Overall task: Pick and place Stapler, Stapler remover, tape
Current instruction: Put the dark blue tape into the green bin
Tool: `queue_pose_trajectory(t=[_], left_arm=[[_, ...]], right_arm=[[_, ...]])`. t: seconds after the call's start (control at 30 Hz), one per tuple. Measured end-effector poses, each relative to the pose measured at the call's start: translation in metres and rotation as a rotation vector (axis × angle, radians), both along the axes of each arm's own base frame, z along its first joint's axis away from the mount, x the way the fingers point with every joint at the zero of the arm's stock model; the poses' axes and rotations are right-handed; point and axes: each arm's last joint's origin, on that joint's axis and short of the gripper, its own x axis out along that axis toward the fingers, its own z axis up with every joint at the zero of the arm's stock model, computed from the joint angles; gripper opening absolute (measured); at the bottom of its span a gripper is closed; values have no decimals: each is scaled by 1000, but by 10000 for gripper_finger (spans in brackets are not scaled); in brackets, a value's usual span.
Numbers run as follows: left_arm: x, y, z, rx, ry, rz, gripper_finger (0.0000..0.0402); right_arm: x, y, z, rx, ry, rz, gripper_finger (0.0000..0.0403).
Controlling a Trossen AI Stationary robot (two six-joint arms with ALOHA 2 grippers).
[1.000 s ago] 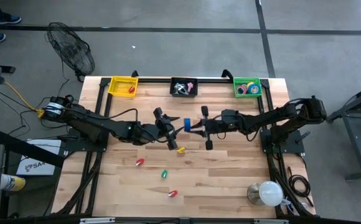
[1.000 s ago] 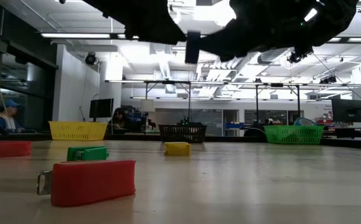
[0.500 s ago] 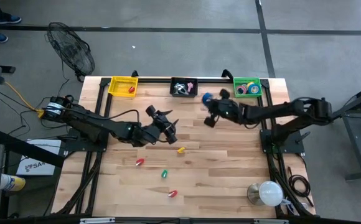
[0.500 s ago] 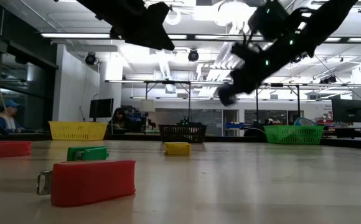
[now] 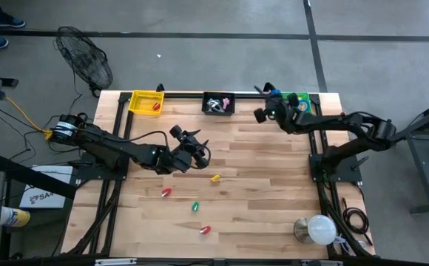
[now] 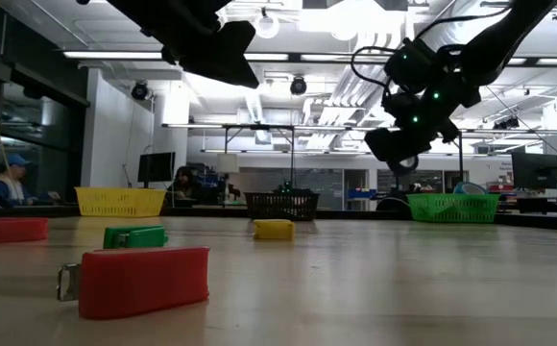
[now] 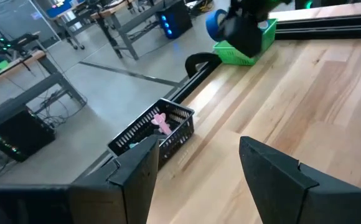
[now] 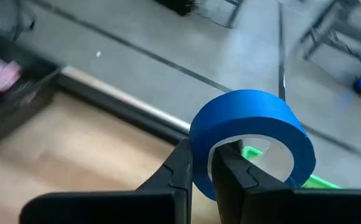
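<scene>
Now the blue tape roll (image 8: 250, 140), grasped in the right claw (image 8: 200, 163), has travelled from mid-tabletop to the far right corner, beside the green basket (image 5: 301, 103); release comes next. The left claw (image 7: 199, 180), released, waits mid-tabletop.

black basket (image 5: 219, 104): contents too small to name (perhaps metal tools) | green basket (image 5: 296, 103): partly hidden by right arm

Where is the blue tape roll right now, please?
The blue tape roll is pinched in the right gripper, held above the table's far right, beside the green basket.
</scene>
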Motion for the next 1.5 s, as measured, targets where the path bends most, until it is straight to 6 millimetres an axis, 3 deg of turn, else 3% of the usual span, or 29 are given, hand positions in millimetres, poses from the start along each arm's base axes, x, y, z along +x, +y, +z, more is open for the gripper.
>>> queue_pose_trajectory(t=[0.33,0.5,0.83,1.17,1.5], left_arm=[[0,0,0,-5,2,-11,218],[0,0,-1,-3,15,-12,218],[0,0,-1,2,23,-15,218],[0,0,-1,2,23,-14,218],[0,0,-1,2,23,-14,218]], right_arm=[[6,-23,-18,-27,-208,-162,28],[8,-28,-30,-108,-283,-338,28],[-1,-38,-49,-189,-355,-573,37],[-20,-62,-53,-144,-434,-644,39],[-24,-63,-57,-94,-419,-644,45]])
